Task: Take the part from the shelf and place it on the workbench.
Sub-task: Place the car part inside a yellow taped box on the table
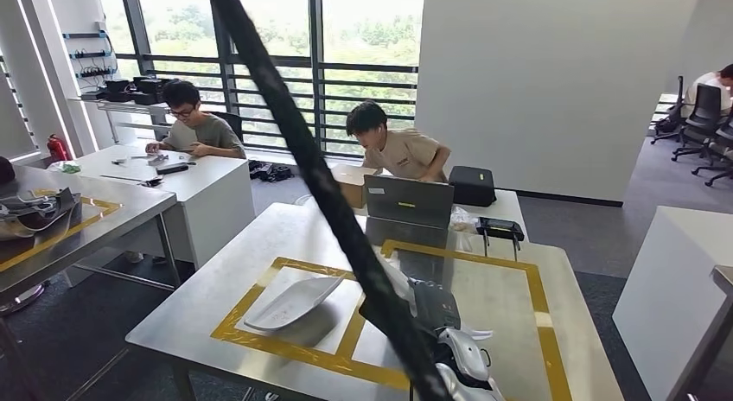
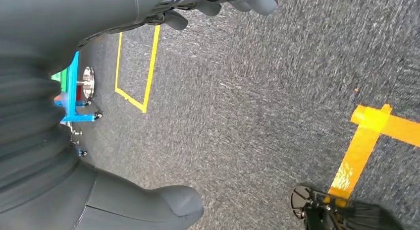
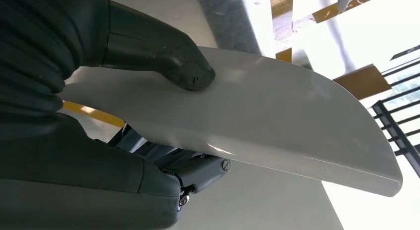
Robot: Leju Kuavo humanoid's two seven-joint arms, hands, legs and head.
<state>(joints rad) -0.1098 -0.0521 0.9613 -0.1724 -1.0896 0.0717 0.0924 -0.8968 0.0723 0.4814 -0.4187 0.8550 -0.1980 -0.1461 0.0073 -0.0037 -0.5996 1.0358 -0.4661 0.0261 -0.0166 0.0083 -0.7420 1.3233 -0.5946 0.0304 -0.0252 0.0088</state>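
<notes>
One part, white and curved, sits clamped in the right hand: thumb pressed on its upper face, darker fingers under its lower edge. Judged status: pickup from the shelf complete; placement on the workbench outstanding. In the head view this hand is over the steel top, at the yellow tape outline. Left hand: hanging over grey carpet, holding nothing, fingers look loosely curled; how far apart they are, I cannot tell. Also on the bench: a second white curved piece inside the nearer taped box. Farther back: laptop, two seated persons at desks, windows.
</notes>
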